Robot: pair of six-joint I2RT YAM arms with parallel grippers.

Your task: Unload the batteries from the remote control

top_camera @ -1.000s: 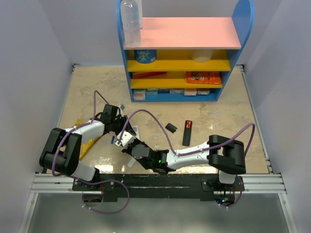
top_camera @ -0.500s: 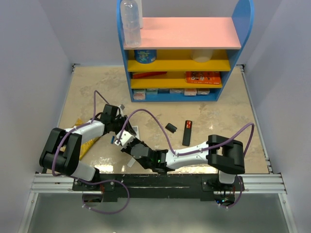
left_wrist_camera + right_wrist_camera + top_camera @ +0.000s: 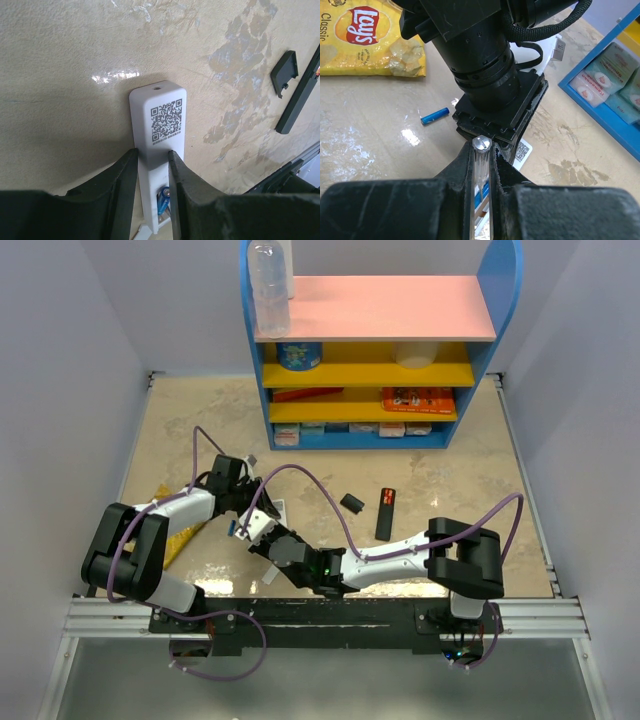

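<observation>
My left gripper (image 3: 152, 152) is part open over a white remote control (image 3: 160, 115) that lies back-up on the table, its QR label showing. One blue battery (image 3: 164, 197) sits in the remote's open compartment between the fingers. My right gripper (image 3: 481, 145) is shut on a thin clear stick with a metal cap (image 3: 482, 143), whose tip points down at the compartment's blue battery (image 3: 479, 196). Another blue battery (image 3: 435, 115) lies loose on the table to the left. From above, both grippers (image 3: 248, 502) (image 3: 258, 530) meet over the remote (image 3: 272, 512).
A yellow chips bag (image 3: 367, 42) lies under the arm on the left. A black remote (image 3: 385, 513) and a small black cover (image 3: 351, 503) lie to the right. The blue shelf (image 3: 370, 350) with boxes stands at the back.
</observation>
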